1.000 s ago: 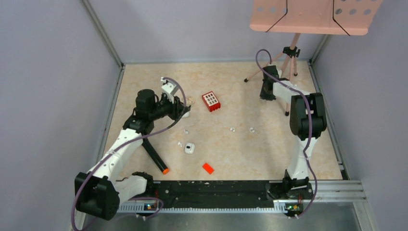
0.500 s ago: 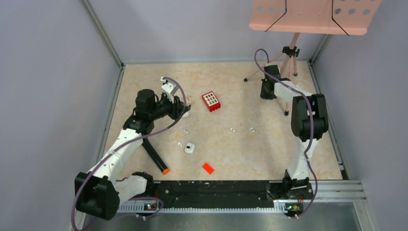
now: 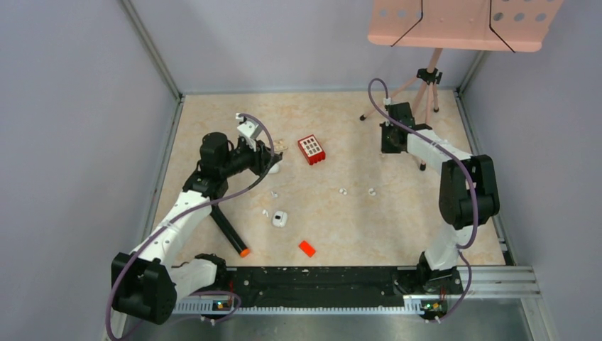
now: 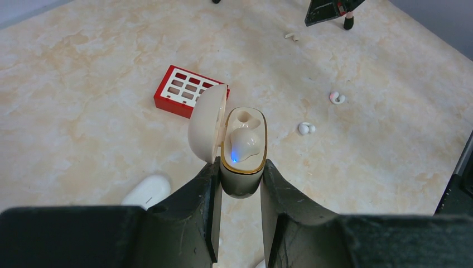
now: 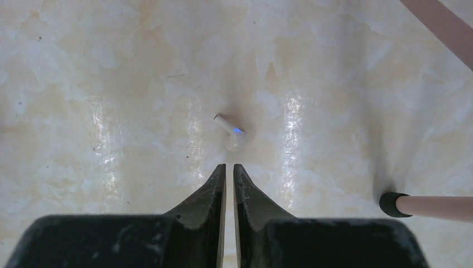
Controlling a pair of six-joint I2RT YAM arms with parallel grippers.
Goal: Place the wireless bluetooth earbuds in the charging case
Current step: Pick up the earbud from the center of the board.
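Left claw (image 4: pixel 241 163) was clenched on the charging case (image 4: pixel 243 187), one finger on each side of its lower body. The case pointed away from the wrist camera, with its hinged lid (image 4: pixel 207 124) swung open to the left. A cream earbud (image 4: pixel 244 142) sat in the nearer socket with a small blue light showing; the farther socket (image 4: pixel 245 116) showed its bare hollow. From above, this claw (image 3: pixel 270 162) held the case over the far left part of the bench (image 3: pixel 397 227), just left of the red block (image 3: pixel 311 149).

Right claw (image 5: pixel 229 167) was clenched, tips nearly together, gripping nothing. A lone earbud (image 5: pixel 230 134) lay on the bench just beyond the tips and apart from them, stem pointing up-left, blue light lit. A black-capped tripod foot (image 5: pixel 393 204) rested on the bench to the right. From above, this claw (image 3: pixel 392 138) was at the far right, near the tripod legs.

Loose pieces on the bench:
- first loose earbud (image 3: pixel 343 191) and second loose earbud (image 3: pixel 370 191), mid-bench, near each other
- third loose earbud (image 3: pixel 273 193) and fourth loose earbud (image 3: pixel 266 212), nearer the left arm
- white rounded item (image 3: pixel 280 219) just beside the fourth; I could not tell what it was
- orange-red chip (image 3: pixel 307 248) near the front edge
- black rod (image 3: pixel 231 231) with an orange tip, lying under the left arm
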